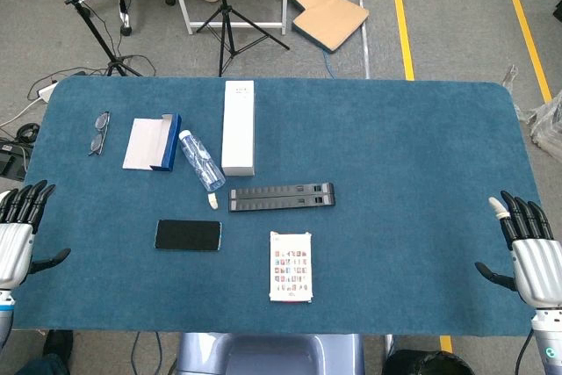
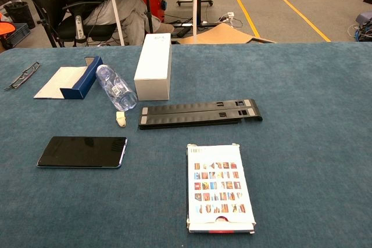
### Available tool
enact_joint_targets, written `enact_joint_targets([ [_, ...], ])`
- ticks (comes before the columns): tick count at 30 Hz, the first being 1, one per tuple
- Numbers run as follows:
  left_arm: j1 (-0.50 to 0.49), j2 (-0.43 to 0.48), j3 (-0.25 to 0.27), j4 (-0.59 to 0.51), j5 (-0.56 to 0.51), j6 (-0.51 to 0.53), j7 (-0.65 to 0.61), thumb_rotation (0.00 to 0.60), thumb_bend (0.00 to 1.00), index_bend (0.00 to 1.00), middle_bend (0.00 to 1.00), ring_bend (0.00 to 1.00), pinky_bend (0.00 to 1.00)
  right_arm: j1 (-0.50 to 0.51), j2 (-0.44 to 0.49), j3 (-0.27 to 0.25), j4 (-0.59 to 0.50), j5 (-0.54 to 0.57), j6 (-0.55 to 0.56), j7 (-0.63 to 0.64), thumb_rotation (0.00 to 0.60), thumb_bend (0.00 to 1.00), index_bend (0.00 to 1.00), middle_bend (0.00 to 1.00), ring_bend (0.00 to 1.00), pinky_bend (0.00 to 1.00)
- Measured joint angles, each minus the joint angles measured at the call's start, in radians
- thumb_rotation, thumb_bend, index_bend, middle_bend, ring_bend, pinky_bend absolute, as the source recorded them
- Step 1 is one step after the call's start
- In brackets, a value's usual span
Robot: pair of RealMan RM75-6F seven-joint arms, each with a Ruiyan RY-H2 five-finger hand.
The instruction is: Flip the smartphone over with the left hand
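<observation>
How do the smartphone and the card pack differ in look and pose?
The smartphone is black and glossy; the card pack is white with rows of small colourful pictures. The smartphone lies long side across the table, the card pack long side toward the robot. Both lie flat on the blue table, untouched by either hand.

Bright even indoor light, soft faint shadows, sharp focus, mild glare on the smartphone [image 2: 82, 151] screen

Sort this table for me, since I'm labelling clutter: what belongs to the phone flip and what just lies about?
Job: smartphone, flat and untouched; left hand, open at the table edge.

Lying about: glasses, blue box, water bottle, white carton, black folding stand, picture card pack, idle right hand.
</observation>
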Motion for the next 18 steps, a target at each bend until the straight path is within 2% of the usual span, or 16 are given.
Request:
enact_joint_targets([
  [12,-0.001,-0.022,0.002,0.006,0.023,-0.027,0.024,0.6,0.01,0.0,0.0,0.0,0.0,-0.005,0.0,0.006,0.0,0.012,0.002,0.033,0.6,0.0,0.0,0.0,0.0,0.0],
  [18,-0.042,-0.085,0.013,0.01,0.031,-0.133,0.058,0.6,0.18,0.0,0.0,0.0,0.0,-0.001,0.011,0.004,-0.007,0.03,-0.026,0.061,0.6,0.0,0.0,0.0,0.0,0.0],
])
